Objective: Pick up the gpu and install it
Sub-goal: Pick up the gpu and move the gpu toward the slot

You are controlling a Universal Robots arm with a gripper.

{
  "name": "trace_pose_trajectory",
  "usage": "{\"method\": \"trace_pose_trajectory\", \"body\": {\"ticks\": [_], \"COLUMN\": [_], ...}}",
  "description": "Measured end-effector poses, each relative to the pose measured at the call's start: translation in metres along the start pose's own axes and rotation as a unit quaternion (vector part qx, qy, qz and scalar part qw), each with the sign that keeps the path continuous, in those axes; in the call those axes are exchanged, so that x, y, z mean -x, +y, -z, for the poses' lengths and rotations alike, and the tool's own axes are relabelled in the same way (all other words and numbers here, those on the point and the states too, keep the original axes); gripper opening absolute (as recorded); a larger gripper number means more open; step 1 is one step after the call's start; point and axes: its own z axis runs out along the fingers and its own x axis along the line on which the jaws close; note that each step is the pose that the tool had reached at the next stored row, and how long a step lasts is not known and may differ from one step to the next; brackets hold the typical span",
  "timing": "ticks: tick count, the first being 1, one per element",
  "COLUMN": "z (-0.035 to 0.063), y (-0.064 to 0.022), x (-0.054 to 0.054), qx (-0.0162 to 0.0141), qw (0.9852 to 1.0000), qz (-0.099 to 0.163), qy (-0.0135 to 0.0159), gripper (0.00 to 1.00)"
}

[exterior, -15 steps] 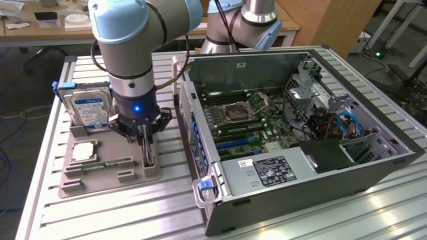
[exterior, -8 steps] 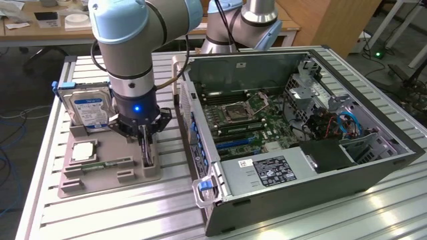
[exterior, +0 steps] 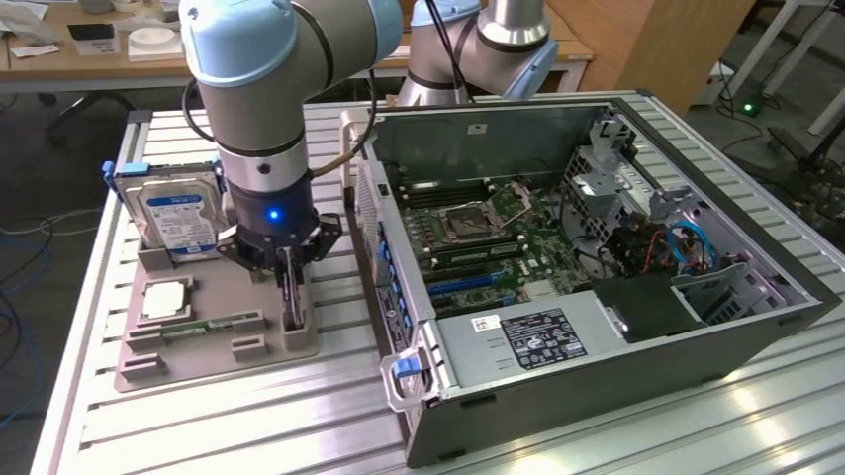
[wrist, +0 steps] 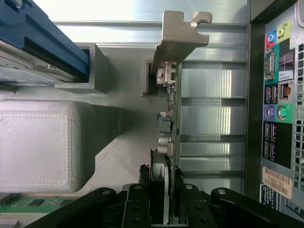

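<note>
Hand pinches the gpu by its edge; card upright in grey holder tray, the exterior view's lower left, beside open PC case.

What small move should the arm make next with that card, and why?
Probably a slow, straight lift. The gripper looks closed on the card, which stands on edge in a slot of the tray, beside the open computer case. Pulling sideways could jam it.
</note>
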Motion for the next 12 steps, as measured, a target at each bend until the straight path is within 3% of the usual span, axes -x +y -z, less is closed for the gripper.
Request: {"method": "trace_pose_trajectory", "body": {"ticks": [12], "z": [0.0], "y": [0.0], "x": [0.0001], "qx": [0.0], "qw": [1.0], "qz": [0.0], "qy": [0.0], "gripper": [0.27]}}
